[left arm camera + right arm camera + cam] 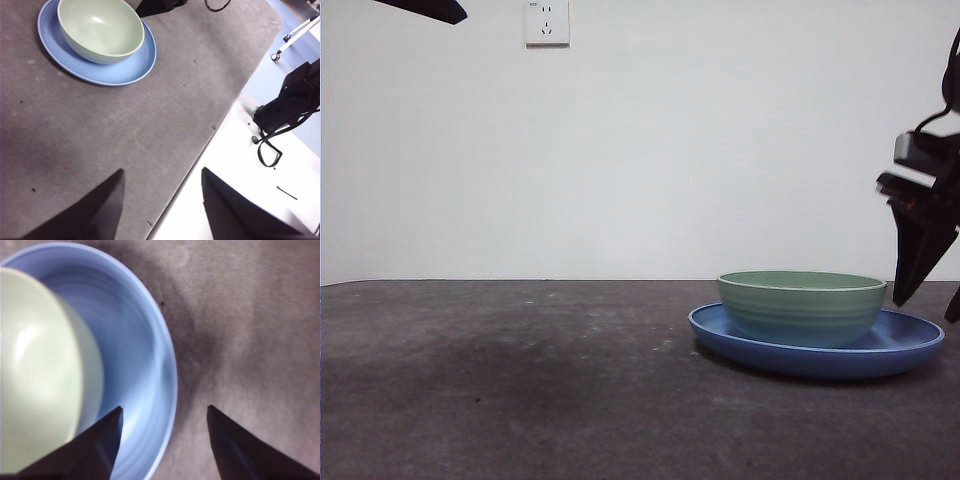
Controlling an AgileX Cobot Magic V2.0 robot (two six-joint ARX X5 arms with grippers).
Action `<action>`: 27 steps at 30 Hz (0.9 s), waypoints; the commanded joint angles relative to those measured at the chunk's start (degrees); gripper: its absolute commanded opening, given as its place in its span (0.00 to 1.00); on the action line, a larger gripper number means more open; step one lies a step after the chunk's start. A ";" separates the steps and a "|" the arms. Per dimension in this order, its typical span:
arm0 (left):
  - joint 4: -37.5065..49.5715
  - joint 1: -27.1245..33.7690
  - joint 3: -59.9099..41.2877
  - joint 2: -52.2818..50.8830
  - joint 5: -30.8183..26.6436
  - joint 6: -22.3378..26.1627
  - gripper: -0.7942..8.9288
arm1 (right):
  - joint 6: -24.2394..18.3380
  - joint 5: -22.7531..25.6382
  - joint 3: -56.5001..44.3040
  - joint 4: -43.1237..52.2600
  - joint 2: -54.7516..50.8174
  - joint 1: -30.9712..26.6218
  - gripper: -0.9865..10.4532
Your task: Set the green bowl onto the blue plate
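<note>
The green bowl sits upright inside the blue plate, on the right half of the desk in the front view, and the plate's rim shows in front of it and on both sides. That level view shows the bowl's faint ridges and lighter rim, which the wrist views do not.

The left wrist view looks down from well away and shows the bowl's bare inside, with the bowl set off-centre on the plate, leaving a wide band of blue on one side. The left claw hangs over the desk's edge, far from the dishes, its jaws spread wide and holding nothing. In the front view it is only a black tip at the top left corner.

The right wrist view is close and blurred: the bowl and plate fill one side, bare desk the other. The right claw hovers above the plate's rim, jaws wide apart and empty, touching neither dish. In the front view it stands dark at the right edge, just beside the plate and above its far rim.

The desk top is dark grey, matte and lightly speckled. Behind it is a plain white wall with a white socket high up. The left wrist view also shows a white floor with black gear and a stand's leg.
</note>
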 commanded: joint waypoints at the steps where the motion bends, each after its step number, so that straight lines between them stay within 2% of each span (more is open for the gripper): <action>1: 0.22 -0.37 0.72 0.48 0.50 0.70 0.34 | -0.42 -0.28 0.74 1.22 2.47 0.00 0.31; 10: 0.24 -0.37 0.72 0.48 0.48 0.68 0.34 | -0.46 -1.57 0.74 3.34 4.90 0.02 0.16; 20: 0.22 -0.37 0.72 0.48 0.50 0.66 0.34 | -0.37 -1.75 0.74 3.76 5.07 -0.02 0.10; 27: 0.02 -0.37 0.72 0.48 0.48 0.66 0.34 | 1.33 -1.73 0.74 4.90 5.05 -0.04 0.10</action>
